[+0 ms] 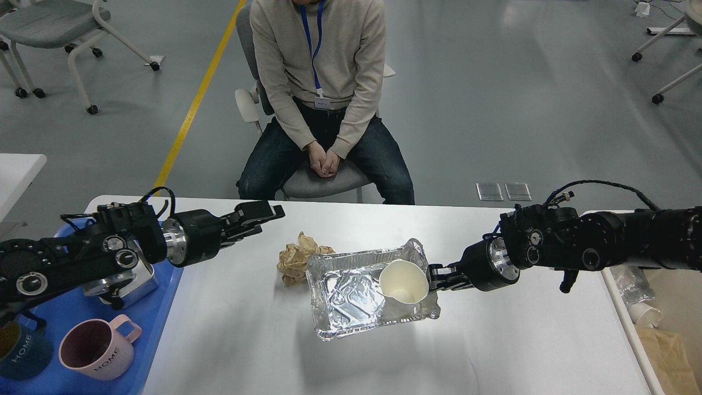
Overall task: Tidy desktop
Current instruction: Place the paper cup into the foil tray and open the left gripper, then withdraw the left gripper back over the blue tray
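The white counter (230,340) filled the lower view, with a foil tray (351,291) with a paper cup (405,281) inside held above it and crumpled brown paper (295,258) lying on it to the tray's left. The right gripper (439,274) pinched the tray's right rim. The left gripper (263,211) hovered empty near the blue tray (66,307); its jaws were spread.

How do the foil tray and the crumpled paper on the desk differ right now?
The foil tray is silver and shiny, the crumpled paper dull brown. The tray is larger and holds a paper cup; the paper holds nothing. The right gripper is at the tray's edge; nothing touches the paper. Only the paper lies on the desktop; the tray is held above it.
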You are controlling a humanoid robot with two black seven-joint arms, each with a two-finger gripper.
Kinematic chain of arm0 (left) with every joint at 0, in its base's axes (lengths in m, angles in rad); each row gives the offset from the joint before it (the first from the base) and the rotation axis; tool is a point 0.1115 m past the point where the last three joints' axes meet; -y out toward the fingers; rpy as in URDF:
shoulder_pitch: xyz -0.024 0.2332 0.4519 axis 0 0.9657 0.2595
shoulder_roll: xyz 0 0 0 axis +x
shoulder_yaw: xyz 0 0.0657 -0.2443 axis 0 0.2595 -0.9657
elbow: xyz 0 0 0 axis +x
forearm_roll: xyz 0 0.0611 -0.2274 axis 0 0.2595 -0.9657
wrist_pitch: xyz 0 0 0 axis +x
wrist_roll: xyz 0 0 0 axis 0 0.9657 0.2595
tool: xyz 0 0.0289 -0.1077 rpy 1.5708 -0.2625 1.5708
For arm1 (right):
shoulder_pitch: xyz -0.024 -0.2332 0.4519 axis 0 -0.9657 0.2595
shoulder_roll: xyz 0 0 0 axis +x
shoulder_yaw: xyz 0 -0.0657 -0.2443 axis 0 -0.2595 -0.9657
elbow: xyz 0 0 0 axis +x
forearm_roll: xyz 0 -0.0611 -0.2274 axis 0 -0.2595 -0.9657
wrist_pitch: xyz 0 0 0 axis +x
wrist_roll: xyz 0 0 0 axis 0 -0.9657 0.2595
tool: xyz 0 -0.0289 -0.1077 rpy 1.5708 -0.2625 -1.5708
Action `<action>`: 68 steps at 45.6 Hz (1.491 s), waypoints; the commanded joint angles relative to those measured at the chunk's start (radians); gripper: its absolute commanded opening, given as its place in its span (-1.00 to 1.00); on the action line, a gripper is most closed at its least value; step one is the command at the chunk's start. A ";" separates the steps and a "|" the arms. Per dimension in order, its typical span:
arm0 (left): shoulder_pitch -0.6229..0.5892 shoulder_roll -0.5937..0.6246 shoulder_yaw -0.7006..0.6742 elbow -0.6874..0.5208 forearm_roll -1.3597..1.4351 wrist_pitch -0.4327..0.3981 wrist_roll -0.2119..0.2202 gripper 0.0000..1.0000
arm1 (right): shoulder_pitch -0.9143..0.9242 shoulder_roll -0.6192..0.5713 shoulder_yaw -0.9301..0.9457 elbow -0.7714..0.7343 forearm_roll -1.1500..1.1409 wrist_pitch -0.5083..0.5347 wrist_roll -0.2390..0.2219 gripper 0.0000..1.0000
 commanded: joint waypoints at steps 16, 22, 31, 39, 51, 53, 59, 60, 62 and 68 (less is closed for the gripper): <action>0.024 0.451 0.000 -0.109 0.003 0.012 -0.007 0.51 | 0.002 -0.003 -0.002 0.002 0.000 -0.009 0.000 -1.00; 0.029 0.579 0.006 -0.109 0.001 0.007 -0.069 0.61 | 0.002 -0.003 -0.001 0.003 0.000 -0.011 0.002 -1.00; 0.063 0.673 0.009 -0.109 -0.005 0.012 -0.119 0.65 | 0.005 -0.003 -0.002 0.008 0.000 -0.018 0.000 -1.00; 0.064 0.719 0.012 -0.109 -0.092 0.012 -0.121 0.65 | 0.008 -0.003 -0.004 0.011 0.000 -0.018 0.000 -1.00; 0.066 0.691 0.022 -0.109 -0.091 0.015 -0.115 0.66 | 0.009 -0.003 -0.002 0.011 0.000 -0.020 0.002 -1.00; 0.064 0.659 0.020 -0.107 -0.091 0.015 -0.106 0.66 | 0.011 -0.003 -0.002 0.013 0.000 -0.020 0.000 -1.00; 0.066 0.559 0.022 -0.092 -0.084 0.024 -0.102 0.66 | 0.012 -0.004 -0.004 0.019 0.000 -0.021 0.002 -1.00; 0.066 0.539 0.023 -0.089 -0.083 0.027 -0.102 0.66 | 0.012 -0.004 -0.002 0.020 0.000 -0.021 0.000 -1.00; 0.066 0.499 0.025 -0.081 -0.081 0.036 -0.102 0.66 | 0.012 -0.004 -0.004 0.023 -0.002 -0.021 0.000 -1.00; 0.067 0.380 0.028 -0.032 -0.080 0.049 -0.102 0.66 | 0.015 -0.003 -0.004 0.026 -0.002 -0.028 0.002 -1.00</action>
